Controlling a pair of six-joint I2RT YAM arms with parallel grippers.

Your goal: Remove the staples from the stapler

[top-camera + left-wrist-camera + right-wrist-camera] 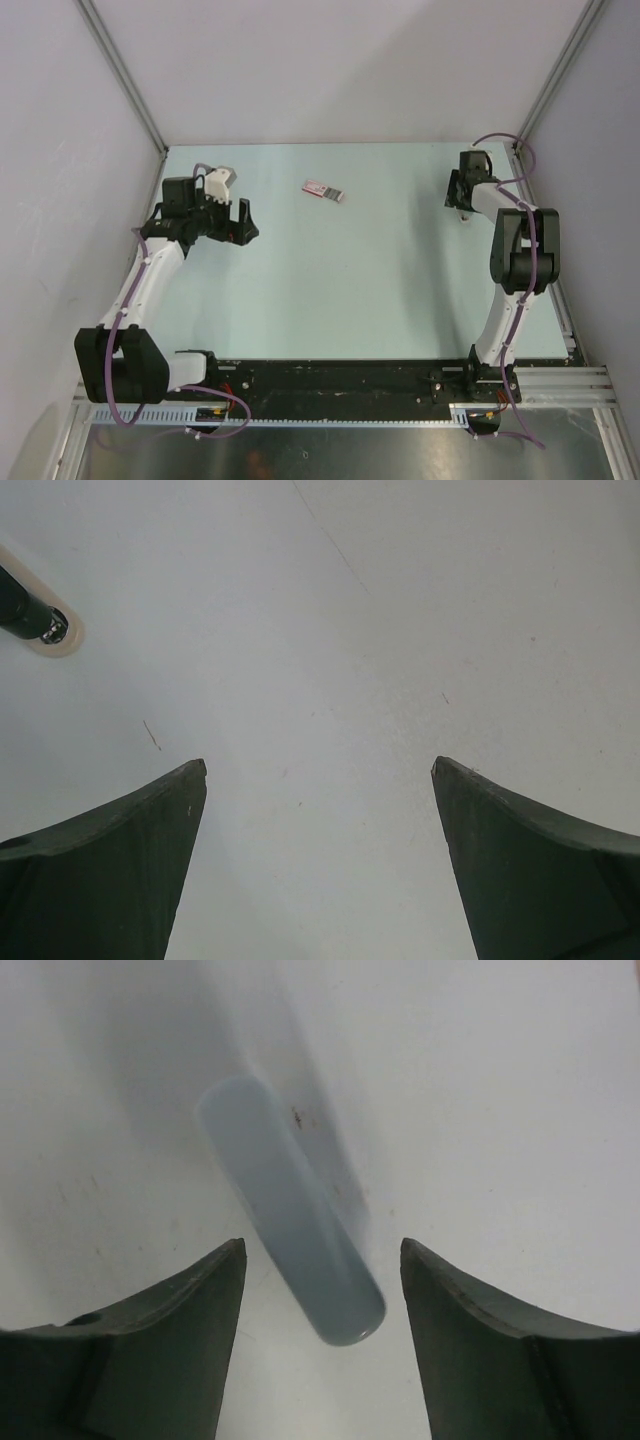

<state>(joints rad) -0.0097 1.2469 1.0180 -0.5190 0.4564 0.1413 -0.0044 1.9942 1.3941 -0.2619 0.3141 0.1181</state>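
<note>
Both apart — left pincer over table, right pincer astride a grey bar.

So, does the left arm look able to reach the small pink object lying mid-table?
Probably yes: the left gripper is open and empty, and only bare table lies between it and the small pink object.

Bright diffuse light, faint shadows; right wrist view blurred around fingers.
</note>
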